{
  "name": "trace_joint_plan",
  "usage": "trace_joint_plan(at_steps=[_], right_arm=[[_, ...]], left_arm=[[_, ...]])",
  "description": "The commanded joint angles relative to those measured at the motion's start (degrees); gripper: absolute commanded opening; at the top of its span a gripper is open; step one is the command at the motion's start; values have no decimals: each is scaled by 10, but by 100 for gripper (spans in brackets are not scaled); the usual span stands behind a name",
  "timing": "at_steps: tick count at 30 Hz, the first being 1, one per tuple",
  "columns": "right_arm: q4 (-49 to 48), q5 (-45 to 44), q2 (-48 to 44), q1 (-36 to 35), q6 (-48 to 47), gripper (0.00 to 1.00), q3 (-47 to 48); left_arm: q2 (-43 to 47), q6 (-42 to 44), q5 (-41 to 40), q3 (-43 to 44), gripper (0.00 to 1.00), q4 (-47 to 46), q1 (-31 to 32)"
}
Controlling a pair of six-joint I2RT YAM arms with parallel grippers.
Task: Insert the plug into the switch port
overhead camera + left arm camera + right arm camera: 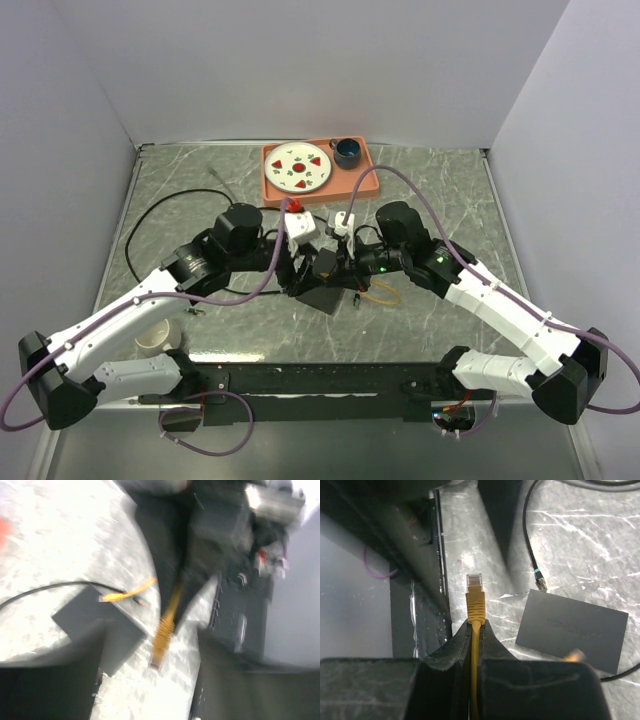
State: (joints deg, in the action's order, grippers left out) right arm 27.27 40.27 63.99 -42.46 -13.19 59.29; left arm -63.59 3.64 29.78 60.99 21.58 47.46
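One plug (475,596), tip beyond right tool (476,625)

Setting: a robot test cell in a lab. Plain white panels (300,70) enclose the table (180,190) beyond the right gripper (476,624) and on both sides of it. The table top carries a grey marble pattern. Behind the gripper, the left arm (110,330) and the right arm (500,300) mount on a black rail (320,382) at the table's near edge. Purple cables (410,178) run loose along both arms. Beyond the gripper, an orange tray (368,186) holds a plate (301,167) and a cup (347,151).
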Motion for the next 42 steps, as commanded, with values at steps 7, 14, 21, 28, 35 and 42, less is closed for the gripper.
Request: trace_joint_plan(at_steps=[7,14,21,28,35,42], right_arm=[[-61,-97,-45,-3,21,0,-3],[-44,-26,-53,51,55,0,14],[-27,170,-24,164,110,0,45],[-40,318,15,182,183,0,79],[-112,384,31,207,269,0,62],[-120,376,46,215,286,0,50]], left_arm=[[45,-112,-247,-11,97,-152,-10],[76,-60,-144,-82,98,-211,-17],[180,23,-76,-182,97,-332,-17],[191,94,-35,-226,98,-383,-16],[175,97,-29,-215,89,-406,-13],[167,84,-46,-208,72,-423,3]])
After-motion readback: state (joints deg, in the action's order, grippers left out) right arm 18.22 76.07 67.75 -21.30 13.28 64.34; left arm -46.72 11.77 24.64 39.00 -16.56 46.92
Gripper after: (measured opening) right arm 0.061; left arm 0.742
